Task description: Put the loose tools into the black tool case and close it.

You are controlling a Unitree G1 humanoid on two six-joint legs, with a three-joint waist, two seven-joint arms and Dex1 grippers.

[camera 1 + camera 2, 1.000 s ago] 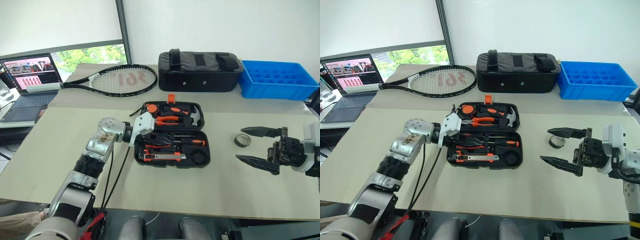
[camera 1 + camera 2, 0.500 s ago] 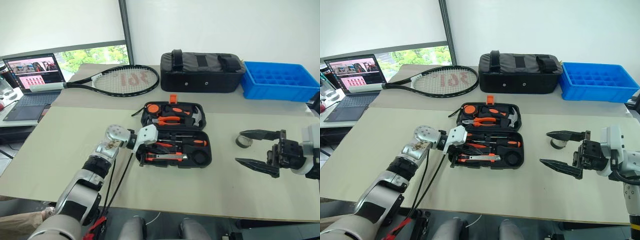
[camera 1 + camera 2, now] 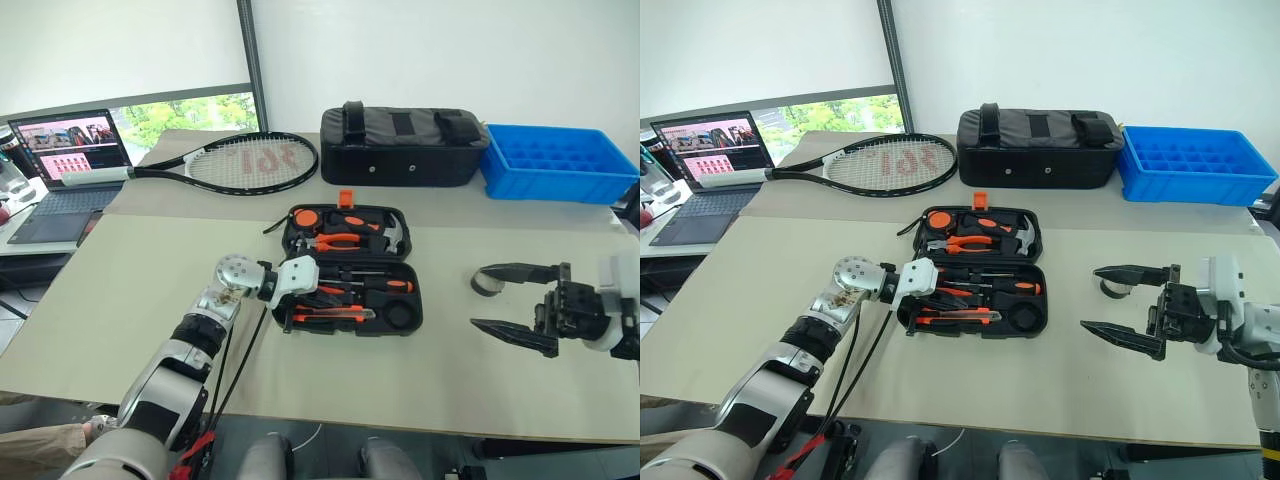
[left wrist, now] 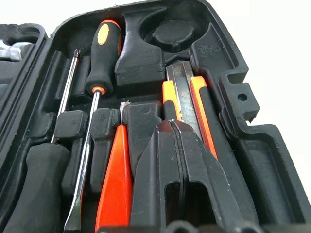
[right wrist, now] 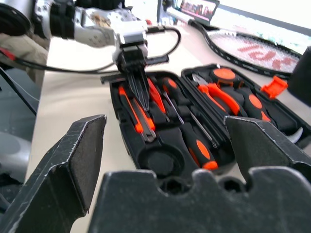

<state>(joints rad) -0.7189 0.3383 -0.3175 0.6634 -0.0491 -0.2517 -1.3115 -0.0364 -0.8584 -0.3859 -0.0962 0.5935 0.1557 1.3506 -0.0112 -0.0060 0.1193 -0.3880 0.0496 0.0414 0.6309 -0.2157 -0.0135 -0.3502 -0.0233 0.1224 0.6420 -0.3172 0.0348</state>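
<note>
L gripper (image 4: 179,127) jaws pressed together inside open black moulded plastic tool case (image 3: 400,322), frame centre; R gripper (image 3: 505,297) jaws spread, right.

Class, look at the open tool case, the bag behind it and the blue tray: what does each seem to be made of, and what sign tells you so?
Tool case: probably hard moulded plastic, matt black, with shaped slots and rounded corners.
Bag: likely woven fabric, dull black, with sewn straps and soft edges.
Blue tray: seemingly moulded plastic, slightly glossy, with thin, even grid walls.
</note>
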